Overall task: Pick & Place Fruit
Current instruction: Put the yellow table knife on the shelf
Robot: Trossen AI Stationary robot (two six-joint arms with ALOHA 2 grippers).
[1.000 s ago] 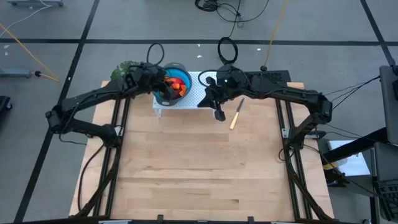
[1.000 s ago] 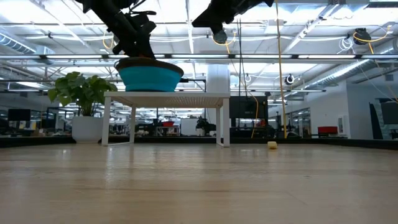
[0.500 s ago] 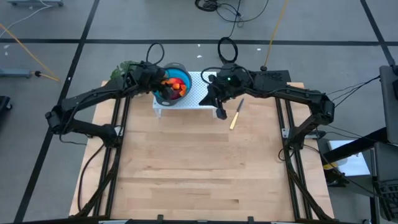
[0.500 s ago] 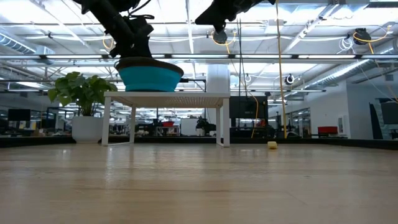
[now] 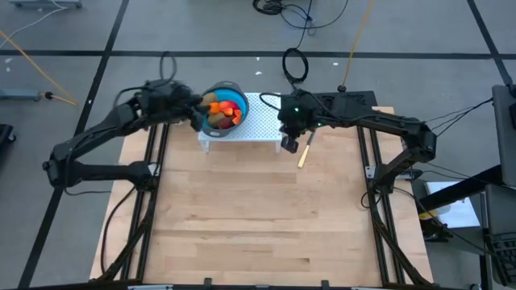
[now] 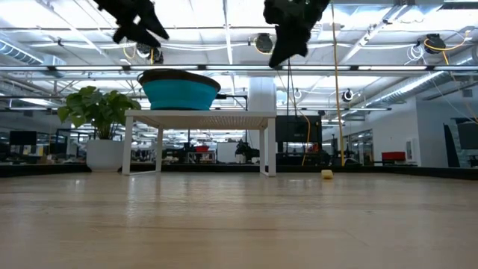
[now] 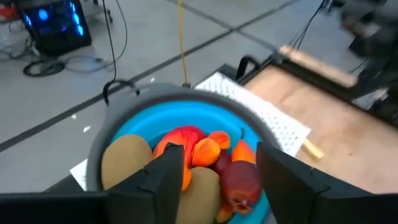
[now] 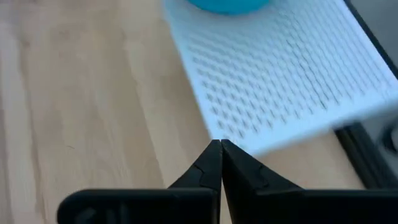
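Fruit (image 7: 205,165) fills bowl (image 5: 235,98); left gripper (image 7: 214,168) open, empty, rising away from bowl; right gripper (image 8: 216,163) closed, moving near rack (image 5: 262,121).

Open-plan lab – ceiling lights (image 6: 388,30), monitors (image 6: 22,138)

table (image 5: 242,209): pale matt wood | rack (image 5: 262,121): white perforated sheet | bowl (image 7: 140,127): smooth blue plastic

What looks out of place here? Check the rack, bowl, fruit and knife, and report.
Nothing stands out. The blue bowl sits upright on the white perforated rack, the fruit all inside it. The knife lies flat on the table beside the rack. No spills or damage show.
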